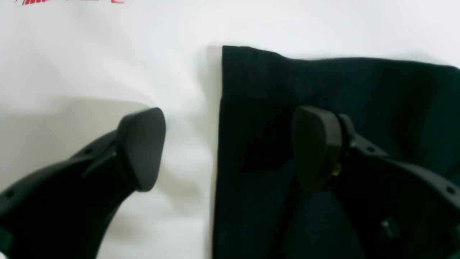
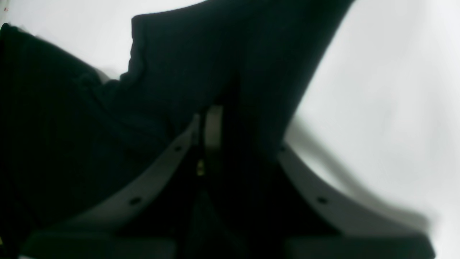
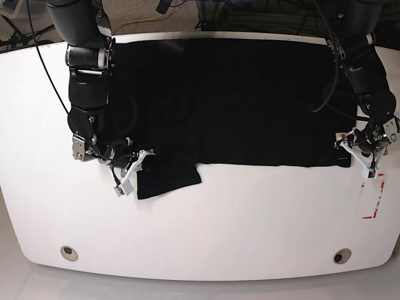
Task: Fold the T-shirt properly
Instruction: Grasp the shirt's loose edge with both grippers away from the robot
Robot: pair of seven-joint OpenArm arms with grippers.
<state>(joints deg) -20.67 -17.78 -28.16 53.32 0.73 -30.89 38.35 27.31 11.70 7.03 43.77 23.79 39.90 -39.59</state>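
The T-shirt (image 3: 250, 100) was seen as plain black across its whole visible surface; no print could be made out. The table (image 3: 200, 225) was recorded as white, with a red marking (image 3: 372, 200) near one edge. Both arms were noted as black, and the finger pads (image 1: 142, 147) in the left wrist view as matte black.

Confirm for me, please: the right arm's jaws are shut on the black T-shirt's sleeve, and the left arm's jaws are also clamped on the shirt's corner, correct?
Not quite. The left gripper has its jaws open: in the left wrist view one stands over the white table, the other over the T-shirt, straddling its edge without clamping it. The right gripper is indeed shut on the shirt's cloth.
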